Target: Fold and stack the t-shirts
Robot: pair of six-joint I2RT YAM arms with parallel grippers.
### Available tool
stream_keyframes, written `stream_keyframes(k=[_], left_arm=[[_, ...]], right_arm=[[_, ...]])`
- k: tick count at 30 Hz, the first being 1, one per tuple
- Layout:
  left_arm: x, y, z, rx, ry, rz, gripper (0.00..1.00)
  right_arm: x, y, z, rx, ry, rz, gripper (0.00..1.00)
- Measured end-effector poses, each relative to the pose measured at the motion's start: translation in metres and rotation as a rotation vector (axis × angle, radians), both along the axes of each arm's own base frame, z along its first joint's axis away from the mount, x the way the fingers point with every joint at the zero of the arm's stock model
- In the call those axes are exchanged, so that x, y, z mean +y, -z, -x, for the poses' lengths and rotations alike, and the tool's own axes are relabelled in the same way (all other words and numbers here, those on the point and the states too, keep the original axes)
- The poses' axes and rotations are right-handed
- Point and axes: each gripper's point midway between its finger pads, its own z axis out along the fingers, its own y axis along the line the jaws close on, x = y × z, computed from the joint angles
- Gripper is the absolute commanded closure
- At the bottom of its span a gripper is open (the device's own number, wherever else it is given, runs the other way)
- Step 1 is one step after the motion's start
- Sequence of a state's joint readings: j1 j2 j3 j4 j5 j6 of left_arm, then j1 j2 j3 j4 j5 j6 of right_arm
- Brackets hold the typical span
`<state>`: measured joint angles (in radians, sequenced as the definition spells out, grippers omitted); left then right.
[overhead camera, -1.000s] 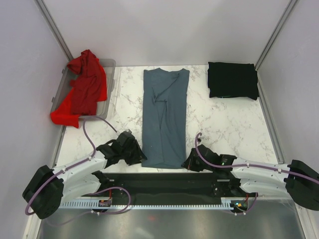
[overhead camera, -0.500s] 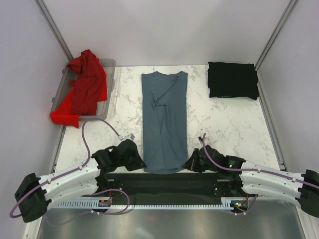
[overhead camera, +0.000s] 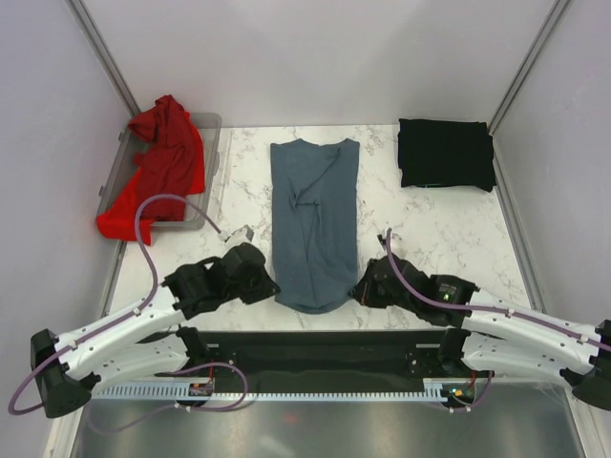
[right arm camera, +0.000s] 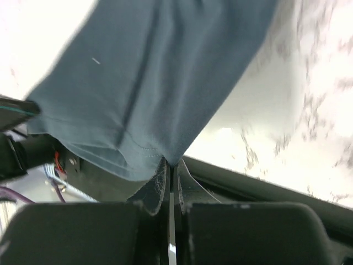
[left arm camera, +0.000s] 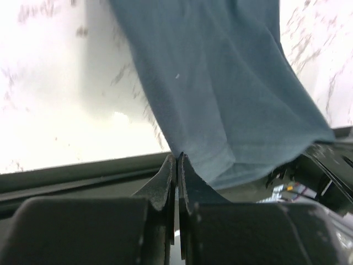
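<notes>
From above: marble surface between pale walls, blue-grey shirt lying lengthwise mid-surface, folded black shirt far right, red shirt heaped in the bin far left. Left wrist: left end effector pinches the blue-grey shirt's near hem. Right wrist: right end effector pinches its other near corner.

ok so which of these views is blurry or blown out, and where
Top external: evenly lit and sharp, though the black shirt reads as a flat dark patch. Left wrist: the marble table is blown out white and its veins smear; the left claw is dark. Right wrist: same glare on the marble, while the blue-grey shirt shows fairly crisp hem stitching.
</notes>
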<state>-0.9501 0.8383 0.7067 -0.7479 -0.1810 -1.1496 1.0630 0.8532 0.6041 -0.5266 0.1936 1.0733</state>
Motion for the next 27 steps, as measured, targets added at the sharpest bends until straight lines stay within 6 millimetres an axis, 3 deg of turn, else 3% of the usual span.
stream_keyframes(k=[4, 7, 10, 14, 18, 23, 27], left_arm=[[-0.007, -0.026, -0.028, -0.065, -0.017, -0.072, 0.98], [-0.006, -0.039, -0.054, -0.101, -0.043, -0.123, 0.98], [0.002, -0.051, -0.084, -0.126, -0.081, -0.163, 0.98], [0.018, -0.064, -0.131, -0.151, -0.138, -0.203, 0.98], [0.026, -0.063, -0.177, -0.141, -0.153, -0.235, 0.98], [0.025, -0.035, -0.225, -0.076, -0.122, -0.265, 0.98], [0.022, -0.008, -0.251, -0.025, -0.092, -0.28, 0.98]], right_arm=[[0.012, -0.054, -0.038, -0.132, 0.028, 0.053, 1.0], [0.013, -0.07, -0.07, -0.178, 0.06, 0.121, 1.0], [0.008, -0.073, -0.1, -0.196, 0.084, 0.202, 1.0], [-0.001, -0.073, -0.138, -0.201, 0.107, 0.297, 1.0], [-0.005, -0.065, -0.181, -0.193, 0.118, 0.364, 1.0], [-0.013, -0.034, -0.22, -0.137, 0.111, 0.419, 1.0], [-0.015, -0.015, -0.242, -0.102, 0.093, 0.436, 1.0]])
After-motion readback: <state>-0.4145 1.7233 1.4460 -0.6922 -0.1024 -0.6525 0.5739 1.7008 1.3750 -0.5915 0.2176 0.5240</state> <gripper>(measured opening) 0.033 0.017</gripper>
